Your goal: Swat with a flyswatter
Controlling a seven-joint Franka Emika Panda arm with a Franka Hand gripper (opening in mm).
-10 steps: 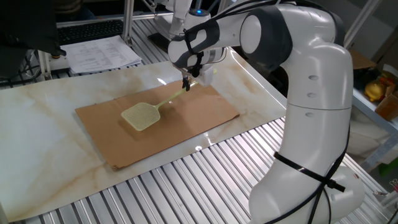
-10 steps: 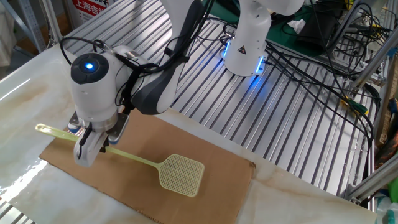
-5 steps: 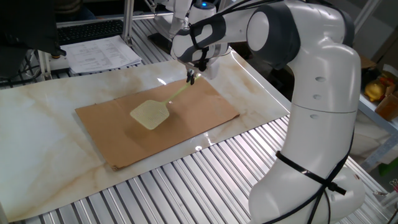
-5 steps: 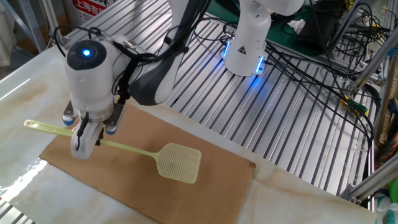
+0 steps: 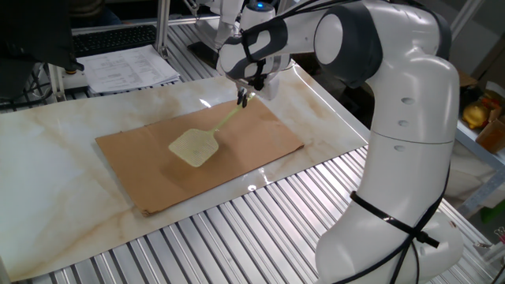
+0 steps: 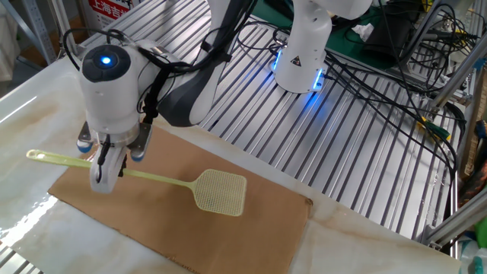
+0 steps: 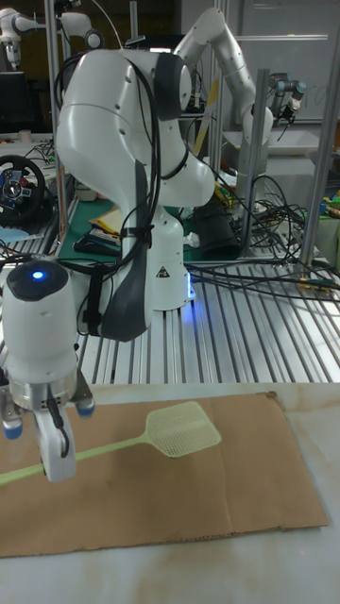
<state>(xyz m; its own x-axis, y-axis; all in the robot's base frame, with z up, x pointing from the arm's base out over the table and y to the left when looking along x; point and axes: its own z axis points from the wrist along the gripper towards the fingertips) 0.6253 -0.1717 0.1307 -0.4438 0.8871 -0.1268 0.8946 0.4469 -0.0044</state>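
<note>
Clamped on the thin handle of the flyswatter (image 6: 163, 180), the jaws of the gripper (image 6: 103, 169) hold it partway along its length, the handle's free end sticking out past the fingers toward 9 o'clock in the other fixed view; the mesh head reaches out toward 3 o'clock over the cardboard sheet (image 6: 266, 228), which lies on the marble-patterned table (image 5: 47, 181). In the tall fixed view the head looks raised off the cardboard, handle sloping up toward it (whether any edge touches I cannot tell); in one fixed view the head sits near the sheet's middle. My judgement: the swatter is grasped and lifted, so the pickup is done; the downward slap onto the cardboard remains, and nothing to swat shows there.
</note>
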